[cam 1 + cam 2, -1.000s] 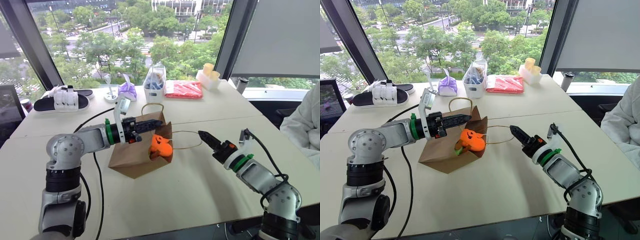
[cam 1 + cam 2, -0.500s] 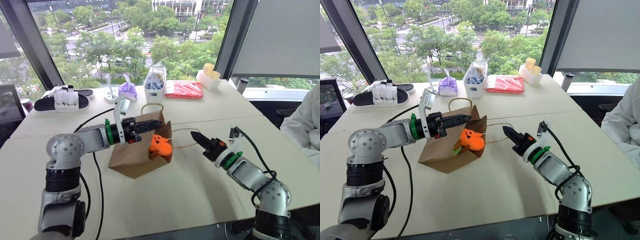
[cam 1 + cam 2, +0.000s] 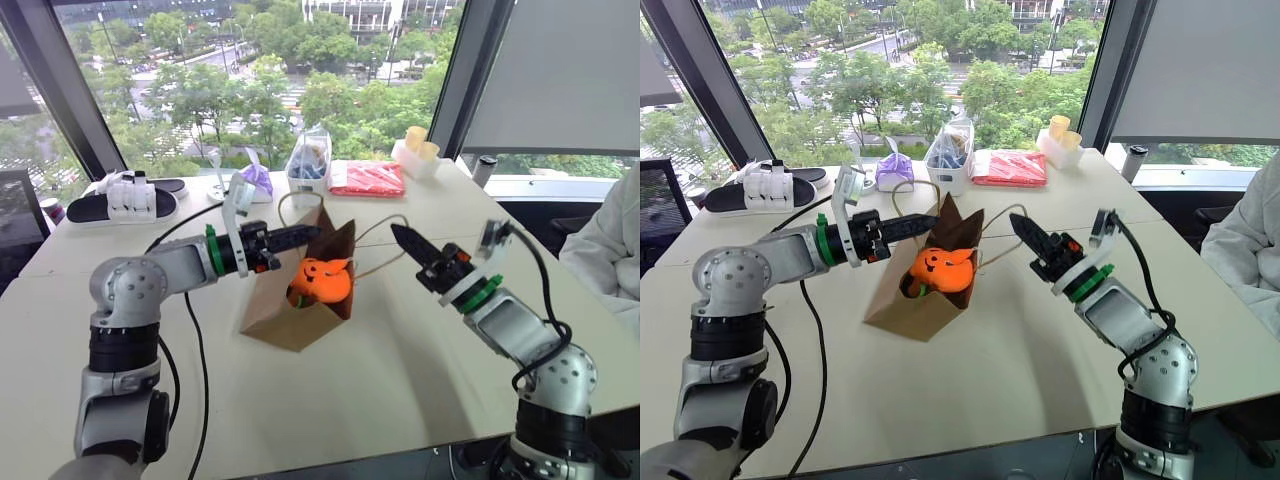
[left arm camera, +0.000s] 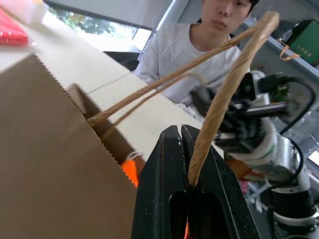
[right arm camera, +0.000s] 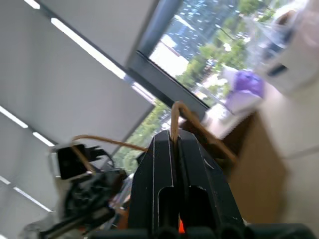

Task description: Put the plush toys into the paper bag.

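The brown paper bag (image 3: 285, 310) is tipped up on the table with its mouth pulled open between my two grippers. The orange plush toy (image 3: 322, 279) with dark face marks sits in the mouth, and a bit of the green plush toy (image 3: 923, 290) shows beneath it. My left gripper (image 3: 303, 236) is shut on one twisted paper handle (image 4: 224, 94). My right gripper (image 3: 398, 234) is shut on the other handle loop (image 3: 375, 228), which rises from between its fingertips (image 5: 165, 142). Both handles are held up above the bag.
Along the table's far edge lie black and white slippers (image 3: 125, 200), a purple bundle (image 3: 256, 180), a clear plastic bag of blue items (image 3: 308, 162), a red packet (image 3: 367, 178) and yellow cups (image 3: 420, 146). A person in white sits at the right (image 3: 612, 240).
My right gripper has shut on the loose handle loop and lifted it up and leftwards. My left gripper rose a little. The bag has tipped up from lying flat, its mouth open wider.
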